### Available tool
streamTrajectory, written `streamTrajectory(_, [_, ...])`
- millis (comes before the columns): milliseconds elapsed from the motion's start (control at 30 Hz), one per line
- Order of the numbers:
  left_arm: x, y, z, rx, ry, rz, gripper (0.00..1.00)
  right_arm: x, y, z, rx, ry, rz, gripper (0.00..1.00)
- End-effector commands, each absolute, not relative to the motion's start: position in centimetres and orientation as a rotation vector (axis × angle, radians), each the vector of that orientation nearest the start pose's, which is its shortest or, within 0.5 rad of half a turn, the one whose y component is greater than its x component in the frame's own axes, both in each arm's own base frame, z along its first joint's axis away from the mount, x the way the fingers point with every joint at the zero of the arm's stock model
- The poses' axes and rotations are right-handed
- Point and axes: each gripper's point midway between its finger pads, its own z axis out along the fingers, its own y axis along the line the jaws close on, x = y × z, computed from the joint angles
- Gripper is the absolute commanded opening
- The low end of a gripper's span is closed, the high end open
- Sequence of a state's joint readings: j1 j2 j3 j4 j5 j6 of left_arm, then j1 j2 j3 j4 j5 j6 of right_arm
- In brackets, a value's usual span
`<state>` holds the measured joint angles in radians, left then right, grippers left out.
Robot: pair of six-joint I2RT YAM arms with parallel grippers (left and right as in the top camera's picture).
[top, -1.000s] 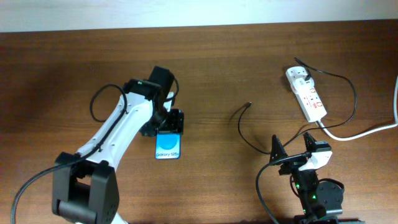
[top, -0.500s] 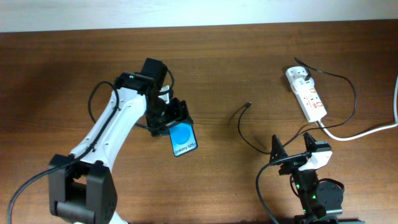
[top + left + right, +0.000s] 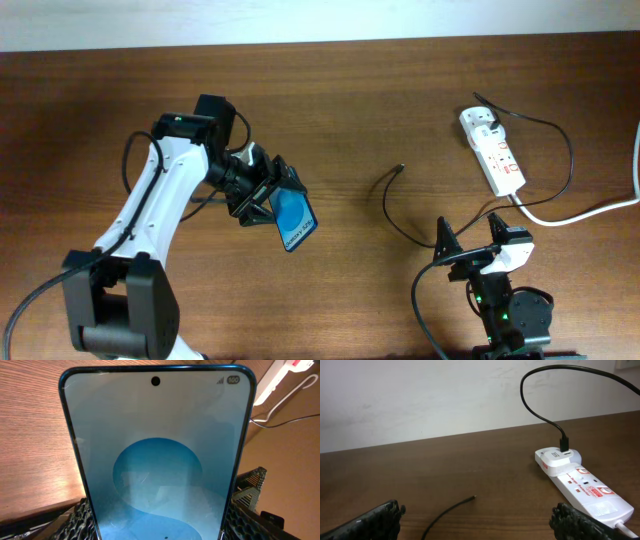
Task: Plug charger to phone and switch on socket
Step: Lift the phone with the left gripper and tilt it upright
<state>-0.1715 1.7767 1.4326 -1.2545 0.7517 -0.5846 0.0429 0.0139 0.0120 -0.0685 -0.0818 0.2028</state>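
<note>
Phone (image 3: 293,218) more tilted than before

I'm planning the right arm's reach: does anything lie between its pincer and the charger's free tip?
Nothing visible does: only bare table separates the right pincer from the charger tip, with the charger's own slack curling alongside.

In the overhead view the bench (image 3: 400,90) is lit softly and evenly from above, with faint shadows; a dimmer patch is seen at the end farthest from the socket (image 3: 492,150). In the left wrist view the phone (image 3: 157,460) screen is washed pale by glare, and the socket behind it is blurred. In the right wrist view the socket is rendered sharp, while the dark right jaws, nearer the lens than the socket, are softened.
</note>
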Motion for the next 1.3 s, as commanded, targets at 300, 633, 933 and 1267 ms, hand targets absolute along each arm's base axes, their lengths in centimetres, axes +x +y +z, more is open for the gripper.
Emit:
streamTrajectory(300, [29.83,-17.65,15.96,-0.677,3.125,-1.267,0.46,24.52,2.22,15.67,0.073,1.649,0.24,0.98])
streamTrajectory(633, [29.72,-18.41,16.82,-0.672,3.104,-1.378,0.43,24.52,2.22,15.67,0.073,1.649,0.24,0.98])
streamTrajectory(933, [29.34,-18.35,16.83,-0.69,3.121,-1.375,0.43,24.52,2.22,15.67,0.073,1.649,0.24,0.98])
streamTrajectory(1267, [29.07,-18.29,16.83,-0.63,3.128,-1.375,0.44,24.52,2.22,15.67,0.073,1.649,0.24,0.98])
